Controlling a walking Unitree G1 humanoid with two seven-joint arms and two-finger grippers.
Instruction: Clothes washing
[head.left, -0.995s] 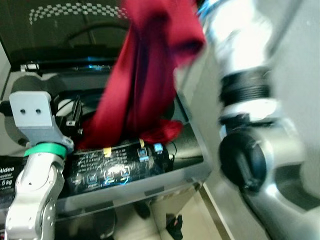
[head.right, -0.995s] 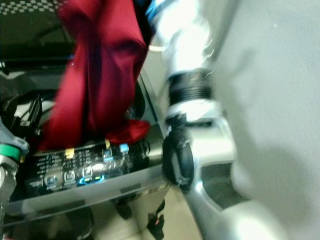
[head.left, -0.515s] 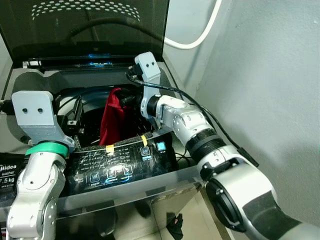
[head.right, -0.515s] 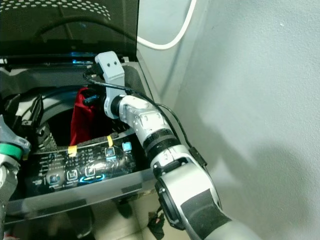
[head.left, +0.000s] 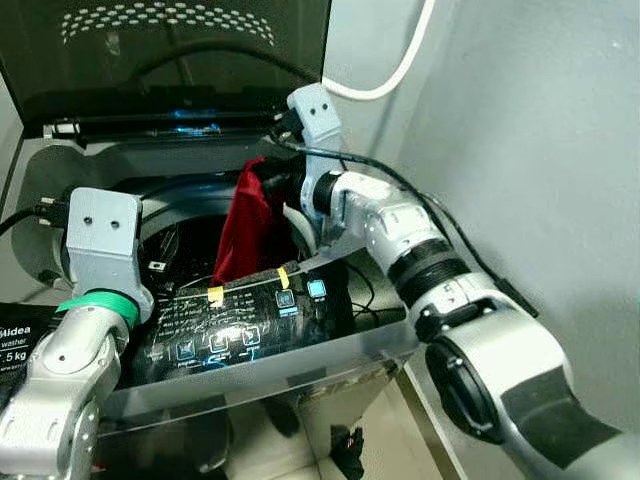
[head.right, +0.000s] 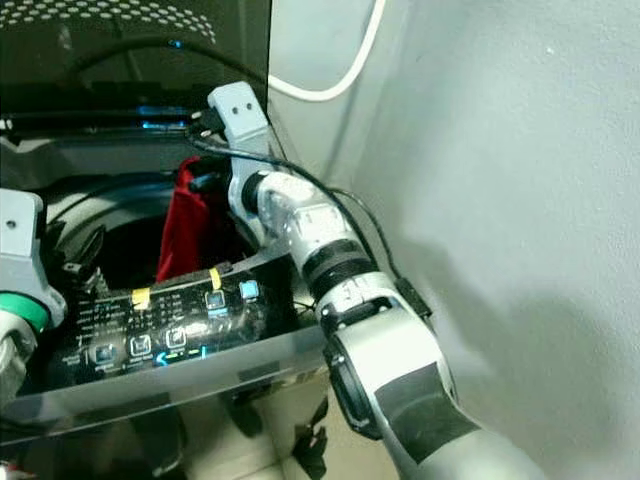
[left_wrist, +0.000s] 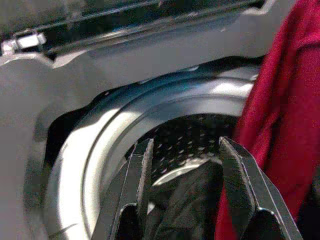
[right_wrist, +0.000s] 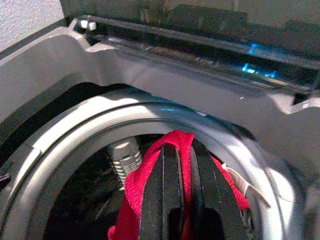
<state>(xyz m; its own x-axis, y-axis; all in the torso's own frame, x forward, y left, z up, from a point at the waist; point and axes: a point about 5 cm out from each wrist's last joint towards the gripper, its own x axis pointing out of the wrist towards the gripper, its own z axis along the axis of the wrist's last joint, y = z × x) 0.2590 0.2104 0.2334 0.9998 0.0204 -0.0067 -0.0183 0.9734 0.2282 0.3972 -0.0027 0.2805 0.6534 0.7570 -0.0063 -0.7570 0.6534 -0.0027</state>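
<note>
- Clearly, a deep red cloth (head.left: 243, 222) is seen hanging in soft vertical folds over the open mouth of a top-loading washing machine (head.left: 60, 170), at the right side of the drum opening.
- Its top edge is pinched between the clenched black fingers (right_wrist: 176, 190) of the right gripper (right_wrist: 182, 150), with a band of fabric looped over the fingertips.
- The lower end of the cloth is hidden behind the dark control panel (head.left: 245, 320) at the near edge of the machine, so how far it reaches into the drum cannot be told.
- The left gripper (left_wrist: 185, 150) is held over the left side of the opening with its fingers spread apart and nothing between them.
- Below it, the perforated drum wall (left_wrist: 192, 135) and some dark laundry (left_wrist: 185, 200) are made out, though that item is too shadowed to identify.
- The raised dark lid (head.left: 170, 50) is cut off at the far edge of the head view.
- A white hose (head.left: 395, 70) is seen on the grey wall to the right.
</note>
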